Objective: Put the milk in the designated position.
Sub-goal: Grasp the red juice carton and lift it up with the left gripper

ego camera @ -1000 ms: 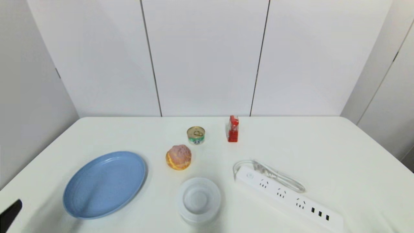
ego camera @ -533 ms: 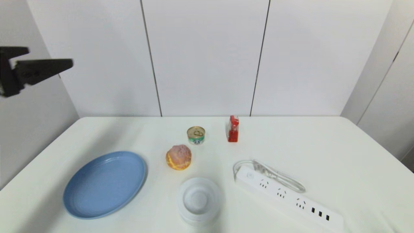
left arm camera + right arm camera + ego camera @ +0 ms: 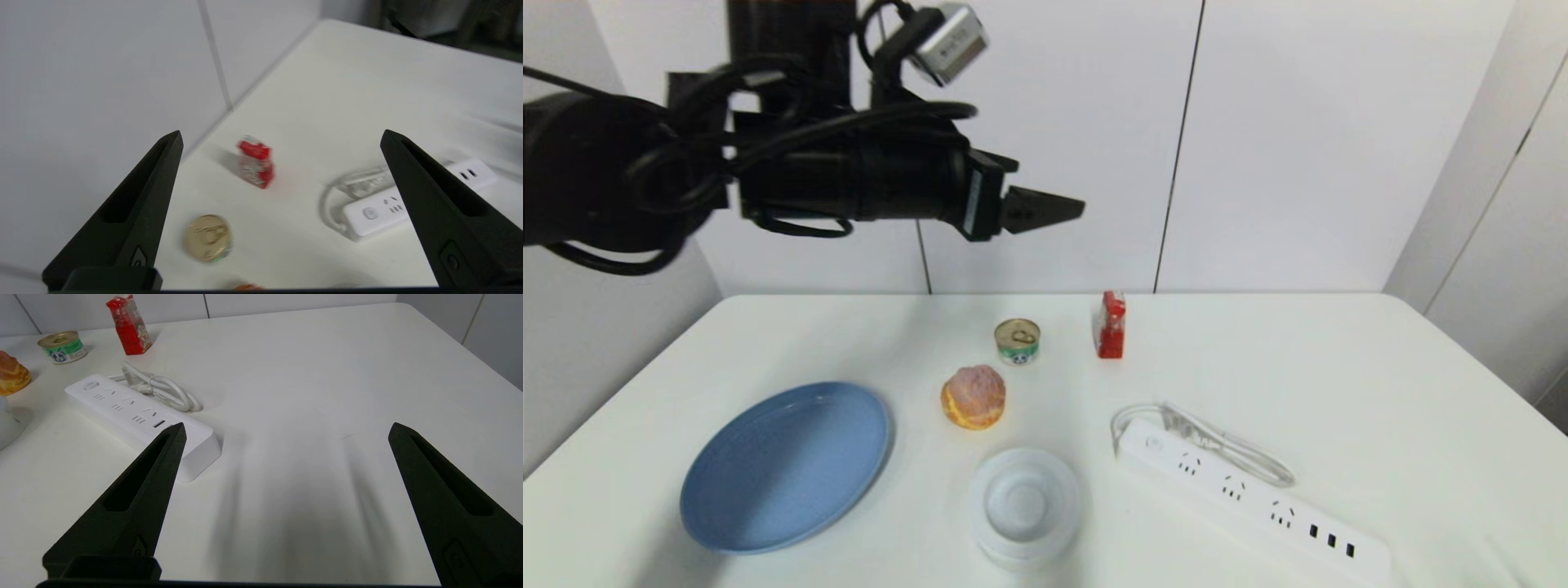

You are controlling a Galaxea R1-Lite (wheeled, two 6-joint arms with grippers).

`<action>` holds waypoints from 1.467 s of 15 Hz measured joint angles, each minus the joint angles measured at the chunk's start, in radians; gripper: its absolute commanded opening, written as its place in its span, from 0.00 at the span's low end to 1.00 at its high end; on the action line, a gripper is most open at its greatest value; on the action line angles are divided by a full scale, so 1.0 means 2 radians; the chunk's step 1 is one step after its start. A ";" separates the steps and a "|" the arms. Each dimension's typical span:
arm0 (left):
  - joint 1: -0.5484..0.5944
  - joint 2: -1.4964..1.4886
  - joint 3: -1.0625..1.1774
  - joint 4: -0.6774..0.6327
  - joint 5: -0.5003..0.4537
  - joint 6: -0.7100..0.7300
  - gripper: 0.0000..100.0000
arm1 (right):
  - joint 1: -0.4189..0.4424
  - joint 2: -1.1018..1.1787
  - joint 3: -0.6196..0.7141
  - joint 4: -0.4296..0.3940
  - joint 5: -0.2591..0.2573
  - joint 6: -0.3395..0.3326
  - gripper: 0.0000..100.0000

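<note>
Left pincer (image 3: 1078,208) swung in high above milk (image 3: 1110,325), untouched.

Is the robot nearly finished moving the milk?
No, it has barely started. The milk stands untouched by the tin can at the table's far edge. The left end effector is open in the air above, holding nothing. Gripping, carrying and setting down all remain. The right end effector hangs open over bare table.

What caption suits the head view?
Left claw raised, milk standing beside the tin can.

A white table (image 3: 1339,367) with rounded corners stands against white wall panels (image 3: 1045,147) with dark seams.
</note>
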 measured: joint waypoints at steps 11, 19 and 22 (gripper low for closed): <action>-0.031 0.248 -0.165 -0.003 0.036 -0.010 1.00 | 0.000 0.000 0.000 0.000 0.000 0.000 1.00; -0.014 0.311 -0.203 -0.004 0.090 -0.038 1.00 | 0.000 0.000 0.000 0.000 0.000 0.000 1.00; -0.016 0.316 -0.204 -0.004 0.087 -0.047 1.00 | 0.000 0.000 0.000 0.000 0.000 0.000 1.00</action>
